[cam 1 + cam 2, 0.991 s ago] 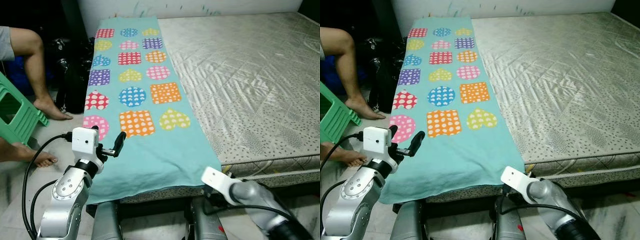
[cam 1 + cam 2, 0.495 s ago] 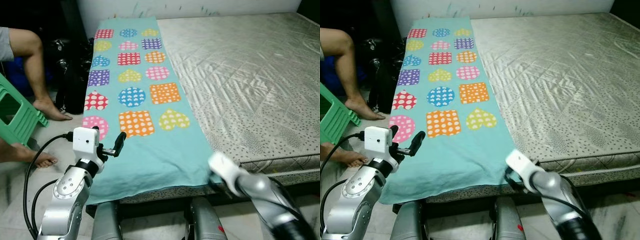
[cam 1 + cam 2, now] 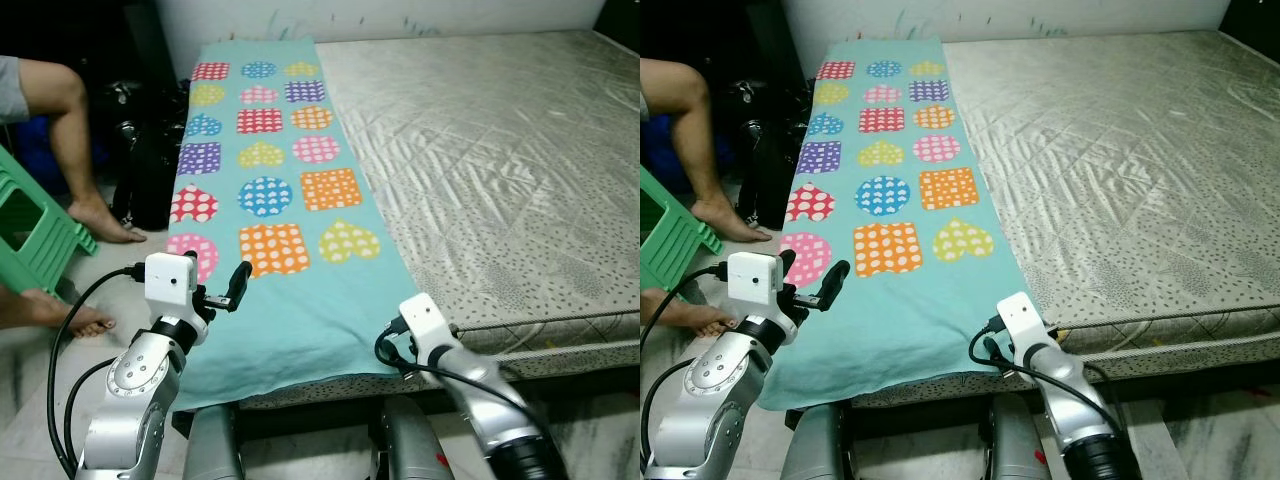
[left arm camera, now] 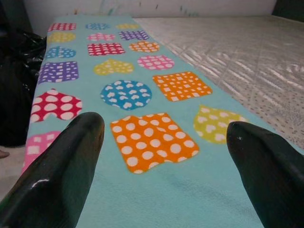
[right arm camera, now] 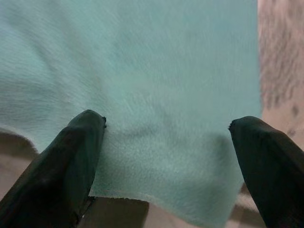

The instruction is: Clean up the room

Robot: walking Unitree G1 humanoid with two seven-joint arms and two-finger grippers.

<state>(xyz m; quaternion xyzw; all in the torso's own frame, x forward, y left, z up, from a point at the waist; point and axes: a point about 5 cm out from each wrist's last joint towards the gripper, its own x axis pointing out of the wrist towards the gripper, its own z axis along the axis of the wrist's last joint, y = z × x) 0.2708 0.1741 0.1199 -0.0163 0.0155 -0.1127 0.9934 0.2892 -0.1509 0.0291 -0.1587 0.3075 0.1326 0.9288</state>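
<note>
Right gripper [image 5: 166, 156], fingers spread wide and holding nothing, poised at the near corner of the teal blanket [image 3: 290, 290], just where the hem droops over the mattress [image 3: 520, 170] edge. Ahead of the fingertips: plain teal cloth, then rows of dotted hearts, squares and circles running away toward the wall.

Left gripper [image 4: 161, 156], likewise parted and empty, hovering over the blanket's opposite near corner, an orange dotted patch straight ahead between the fingers.

Beyond, off the left gripper's outer side: black bags [image 3: 150, 160], a green stool [image 3: 35, 235], and a person's bare legs and feet [image 3: 95, 215] on the floor.

Judging by its drape: light, soft, limp cloth, likely to sag and slide rather than hold shape. Best taken by pinching each near corner right at the hem, both together.
</note>
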